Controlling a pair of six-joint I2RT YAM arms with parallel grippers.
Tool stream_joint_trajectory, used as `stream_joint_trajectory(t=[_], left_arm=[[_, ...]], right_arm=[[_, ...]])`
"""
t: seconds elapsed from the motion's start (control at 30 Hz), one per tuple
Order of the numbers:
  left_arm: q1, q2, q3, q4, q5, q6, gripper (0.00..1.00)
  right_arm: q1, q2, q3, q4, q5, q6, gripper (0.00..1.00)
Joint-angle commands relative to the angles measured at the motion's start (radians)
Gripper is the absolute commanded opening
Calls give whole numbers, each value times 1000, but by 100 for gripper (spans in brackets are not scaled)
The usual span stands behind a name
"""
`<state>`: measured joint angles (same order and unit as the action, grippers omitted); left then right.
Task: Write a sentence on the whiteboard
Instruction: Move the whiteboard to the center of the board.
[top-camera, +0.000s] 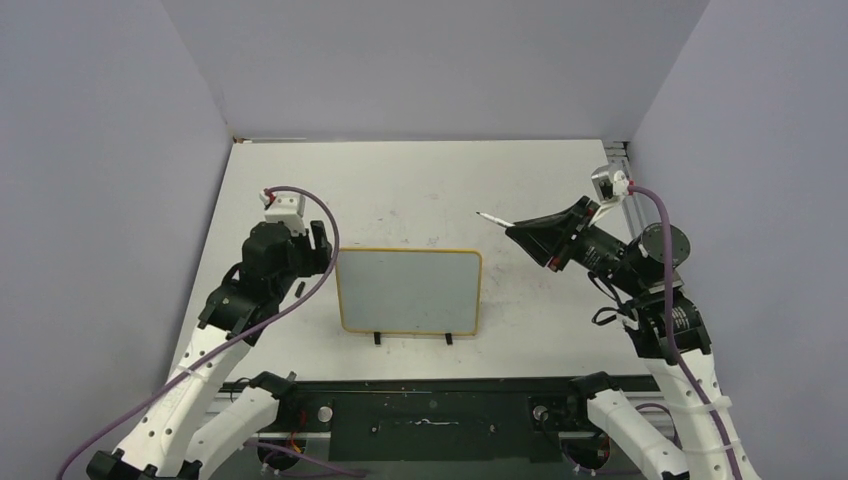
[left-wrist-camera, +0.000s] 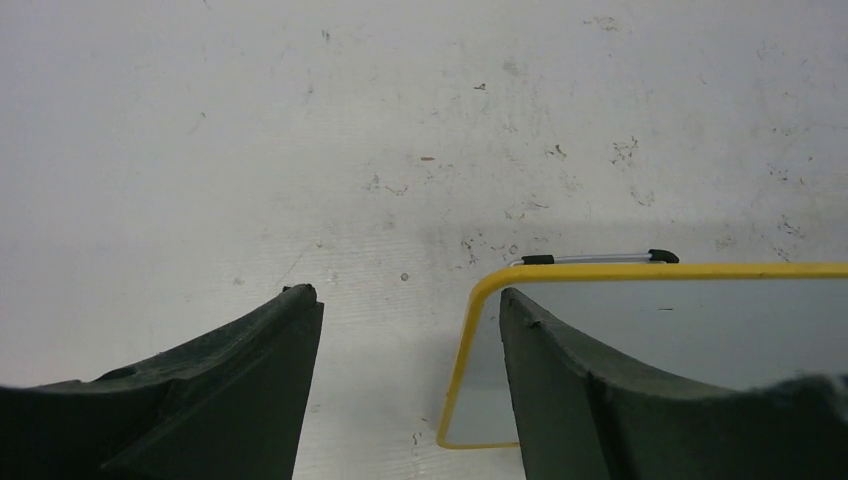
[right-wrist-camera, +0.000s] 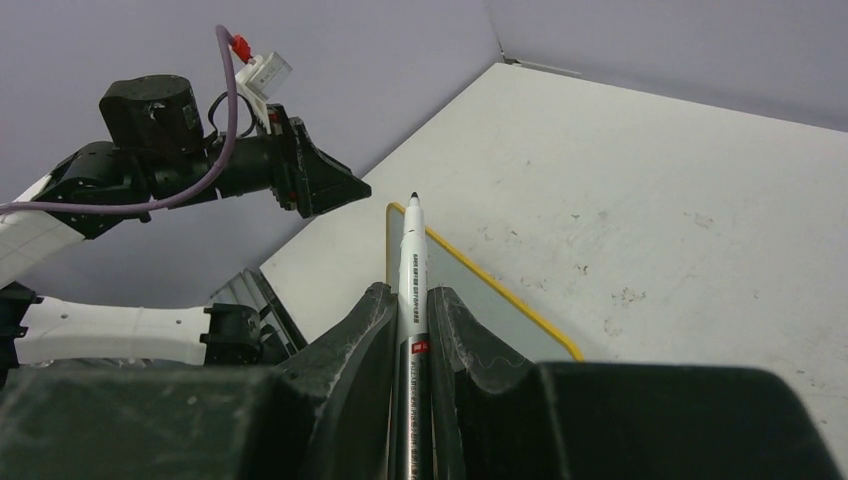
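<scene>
At the desk (top-camera: 420, 180), my left fingers (top-camera: 316, 243) stand released, spread apart with nothing gripped. They hang well above the desk at the left end of the whiteboard (top-camera: 410, 290). From my left wrist, one finger (left-wrist-camera: 570, 390) overlaps the board's left end. The other finger (left-wrist-camera: 240, 390) sits over bare, scuffed desk just to the left. The rounded yellow corner of the frame shows between them. Neither finger touches the board.

The whiteboard rests in the middle of the desk, nearer my bases than the far wall. Its long sides run left to right, and its two small black feet (top-camera: 377, 338) show at the near edge.

My right fingers (top-camera: 525, 232) are clenched on a white marker (right-wrist-camera: 413, 270). They are held up off the desk, to the right of the board and apart from it. The marker's body is pinched between the two pads. Its uncapped black tip sticks out ahead of the pads, aimed left and slightly toward the far side. From my right wrist, the tip lines up over the board's yellow frame (right-wrist-camera: 500, 290).
</scene>
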<state>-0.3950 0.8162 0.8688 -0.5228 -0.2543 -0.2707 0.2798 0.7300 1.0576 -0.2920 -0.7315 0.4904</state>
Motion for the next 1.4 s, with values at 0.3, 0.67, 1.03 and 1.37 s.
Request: stream_joint_trajectory(t=[0.3,0.67,1.03,1.37], left_arm=[[121,-101,2,-152,308,-97,65],[-266,-71,-116,-176,53,-356,56],[-570,-26,-362,19,-54,-678,52],[-649,175,-398,130,-162,-724,37]], right_arm=[[271,-5,-140,121,324,-36,5],[657,145,-77,225,643,-99,5],[710,199,-83,312,847,-77,5],[713,170,-112,309,902,-81,5]])
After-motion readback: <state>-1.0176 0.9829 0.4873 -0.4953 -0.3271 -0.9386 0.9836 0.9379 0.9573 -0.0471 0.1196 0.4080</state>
